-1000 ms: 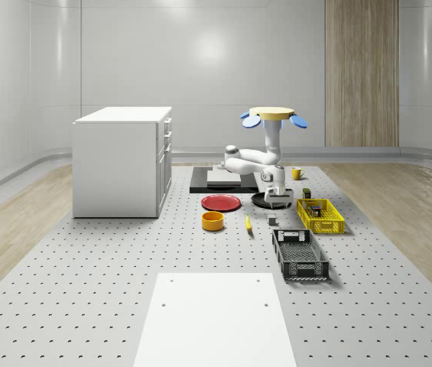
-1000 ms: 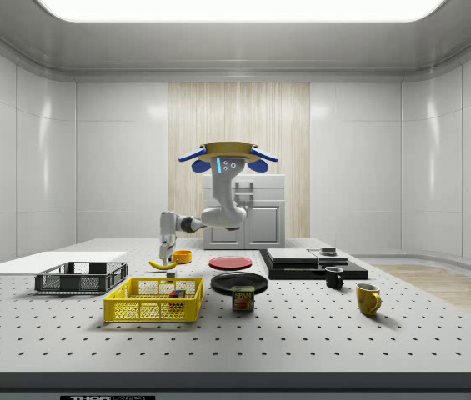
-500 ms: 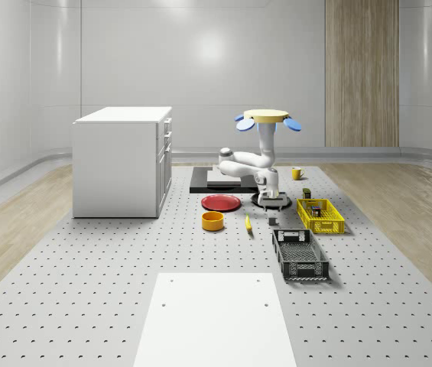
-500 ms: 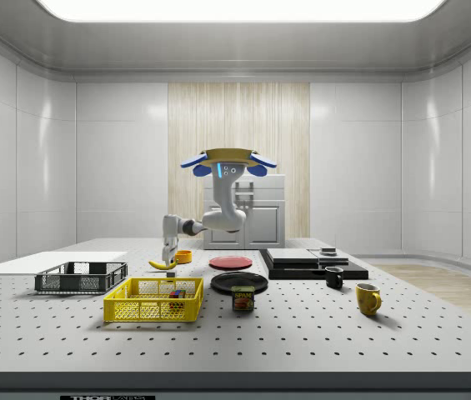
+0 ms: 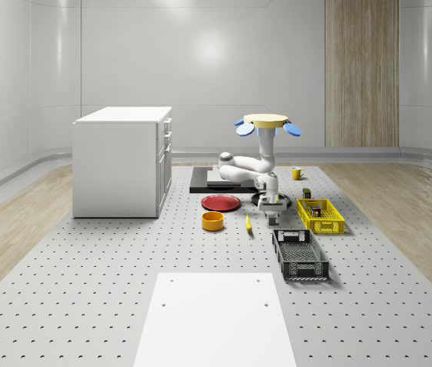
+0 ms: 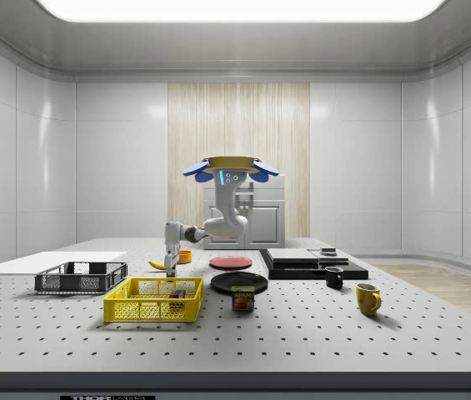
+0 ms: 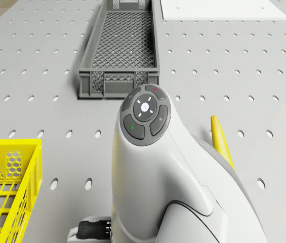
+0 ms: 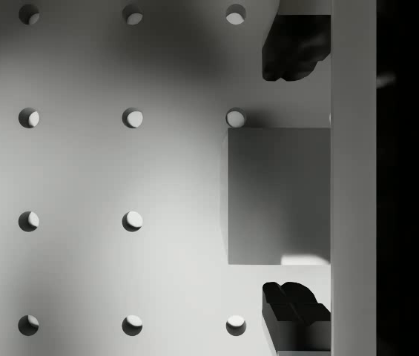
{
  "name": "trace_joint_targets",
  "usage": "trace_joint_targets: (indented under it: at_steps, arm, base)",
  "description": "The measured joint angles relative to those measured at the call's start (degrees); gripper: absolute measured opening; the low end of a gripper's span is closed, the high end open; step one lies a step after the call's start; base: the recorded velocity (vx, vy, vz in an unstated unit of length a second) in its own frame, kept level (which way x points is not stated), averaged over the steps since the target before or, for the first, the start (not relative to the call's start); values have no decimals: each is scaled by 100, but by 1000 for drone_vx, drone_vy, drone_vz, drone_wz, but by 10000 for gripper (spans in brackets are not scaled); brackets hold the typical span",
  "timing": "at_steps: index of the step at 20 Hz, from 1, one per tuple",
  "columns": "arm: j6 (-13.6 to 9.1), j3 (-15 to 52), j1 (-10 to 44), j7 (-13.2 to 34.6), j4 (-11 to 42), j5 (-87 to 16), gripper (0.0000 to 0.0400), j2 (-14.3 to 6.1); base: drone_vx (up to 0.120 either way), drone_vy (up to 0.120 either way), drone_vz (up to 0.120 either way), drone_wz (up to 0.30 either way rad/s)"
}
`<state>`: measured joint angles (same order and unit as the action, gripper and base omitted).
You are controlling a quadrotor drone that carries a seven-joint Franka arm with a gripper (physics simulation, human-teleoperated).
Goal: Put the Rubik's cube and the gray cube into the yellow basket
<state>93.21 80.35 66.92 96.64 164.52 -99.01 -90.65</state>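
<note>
In the wrist view the gray cube (image 8: 278, 196) lies on the perforated table between my two black fingertips (image 8: 294, 48), with a gap on each side. My gripper (image 8: 291, 178) is open and points straight down, just above the table beside the yellow basket (image 5: 320, 215). The Rubik's cube (image 6: 175, 293) lies inside that basket (image 6: 153, 300). The drone (image 5: 264, 121) hovers above the black plate, its white arm (image 7: 148, 167) bent down to the gripper (image 5: 271, 214).
A dark mesh crate (image 5: 300, 254) stands nearer than the gripper and a banana (image 5: 248, 222) lies beside it. An orange bowl (image 5: 212, 221), a red plate (image 5: 221, 202) and a white cabinet (image 5: 122, 160) are to the whole-scene view's left. A can (image 6: 243, 298) stands by the basket.
The drone has drifted toward the whole-scene view's left and sunk a little. The arm has folded in and the gripper has come down over the gray cube.
</note>
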Motion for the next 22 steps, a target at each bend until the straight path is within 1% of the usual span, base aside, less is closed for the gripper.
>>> trace_joint_targets:
  at_steps: [8, 14, 22]
  arm:
    - [117, -336, -45, -87, -60, -315, 400, -17]
    - [130, -397, -74, -127, -76, -375, 400, -10]
    - [117, -371, 134, -81, -241, -350, 400, 34]
  base:
    - [0, 0, 0, 0]
    - [0, 0, 0, 0]
    - [0, 0, 0, 0]
